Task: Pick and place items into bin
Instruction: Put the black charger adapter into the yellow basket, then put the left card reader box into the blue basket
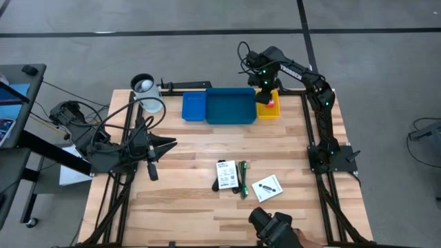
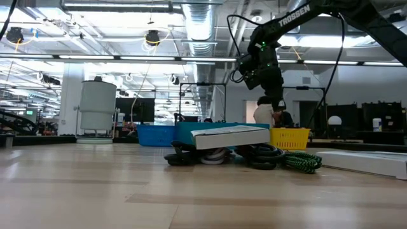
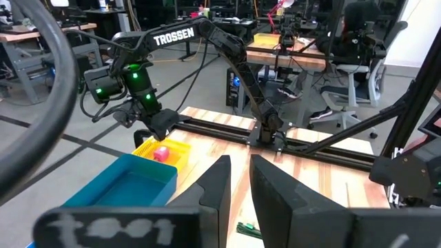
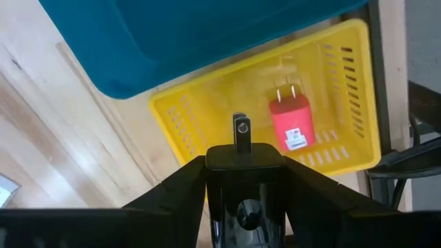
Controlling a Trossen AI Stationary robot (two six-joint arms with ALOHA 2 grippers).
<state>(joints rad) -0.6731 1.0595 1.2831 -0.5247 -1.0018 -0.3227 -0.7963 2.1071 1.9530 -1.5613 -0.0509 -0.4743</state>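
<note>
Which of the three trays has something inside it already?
The small yellow tray, at the row's right end under the right gripper: it holds a red charger. Both blue trays look empty.

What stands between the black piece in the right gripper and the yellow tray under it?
Nothing visible does. The right gripper holds the small black piece above the yellow tray. Open air lies below it, and the red charger lies off to one side inside that tray, clear of the piece.

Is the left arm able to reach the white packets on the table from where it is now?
Probably yes. The left gripper waits nearly shut above bare wood, and nothing stands between it and the white packets; the right gripper is far off, over the yellow tray.
</note>
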